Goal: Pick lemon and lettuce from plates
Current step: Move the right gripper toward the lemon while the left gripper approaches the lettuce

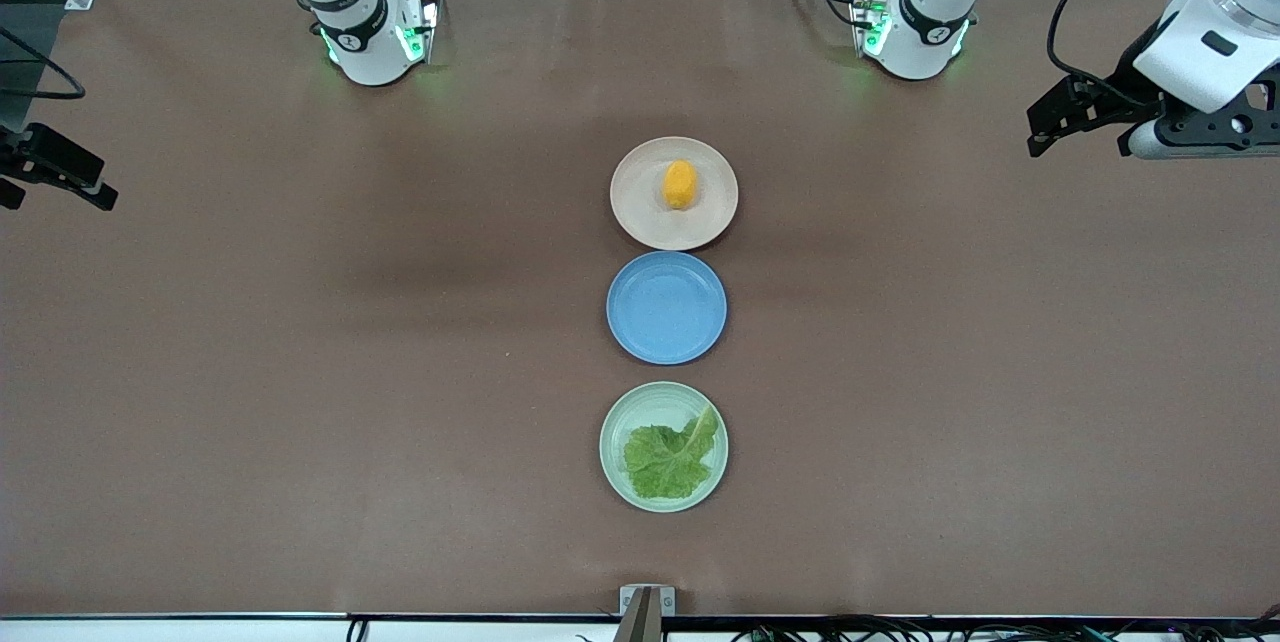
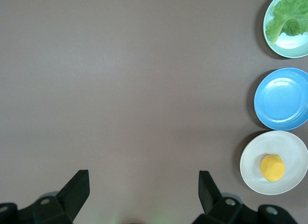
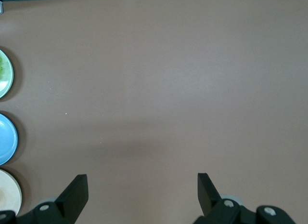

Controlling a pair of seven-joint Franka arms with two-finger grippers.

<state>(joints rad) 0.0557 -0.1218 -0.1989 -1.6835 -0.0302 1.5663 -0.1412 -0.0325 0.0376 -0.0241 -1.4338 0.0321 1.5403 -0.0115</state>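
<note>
The orange-yellow lemon (image 1: 680,184) (image 2: 272,167) lies on the beige-pink plate (image 1: 635,207) (image 2: 290,147), the plate farthest from the front camera. The crinkled green lettuce (image 1: 668,457) (image 2: 288,18) lies on the mint-green plate (image 1: 640,407) (image 2: 294,46), the nearest one. My left gripper (image 1: 1080,144) (image 2: 144,185) hangs open and empty over bare table at the left arm's end. At the right arm's end my right gripper (image 1: 60,197) (image 3: 143,185) is likewise open and empty. Both are well away from the plates.
An empty blue plate (image 1: 666,308) (image 2: 283,98) sits between the two task plates, all three in a row down the middle of the brown table. The arm bases (image 1: 375,37) (image 1: 915,27) stand along the table's back edge. A small bracket (image 1: 646,602) sits at the front edge.
</note>
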